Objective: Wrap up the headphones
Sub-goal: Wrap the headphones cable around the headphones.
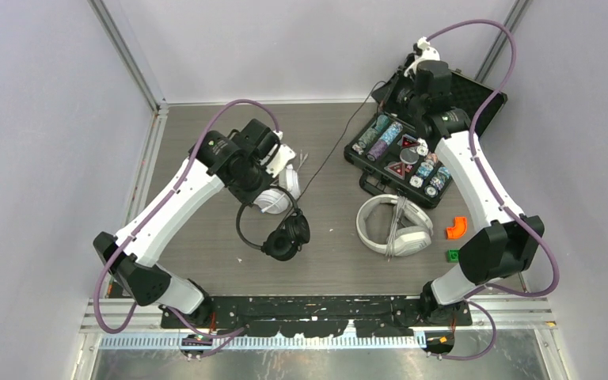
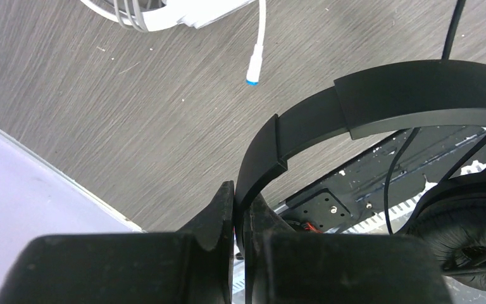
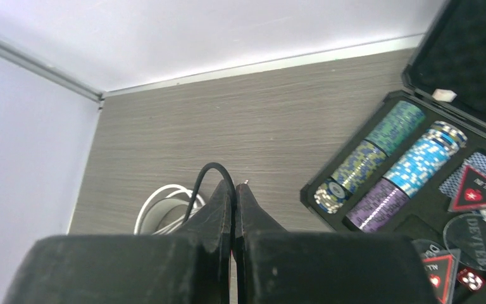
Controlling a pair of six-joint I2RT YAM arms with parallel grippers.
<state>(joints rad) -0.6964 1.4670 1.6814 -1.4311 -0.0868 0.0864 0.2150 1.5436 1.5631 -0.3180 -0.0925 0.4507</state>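
Clamping the stiff headband [image 2: 386, 95] of the black headset [image 1: 285, 233], fingers [image 2: 218, 218] of the left gripper [image 2: 235, 193] anchor it while the right gripper [image 3: 234, 188] pinches the thin, limp cable [image 3: 210, 166].

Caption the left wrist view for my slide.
Left claw clamped on the band of the black headset, a white plug lying on the table beyond.

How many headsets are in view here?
3. Black headset, left of centre, band in the left pincer; left white headset just behind it, partly under that arm; right white headset, right of centre.
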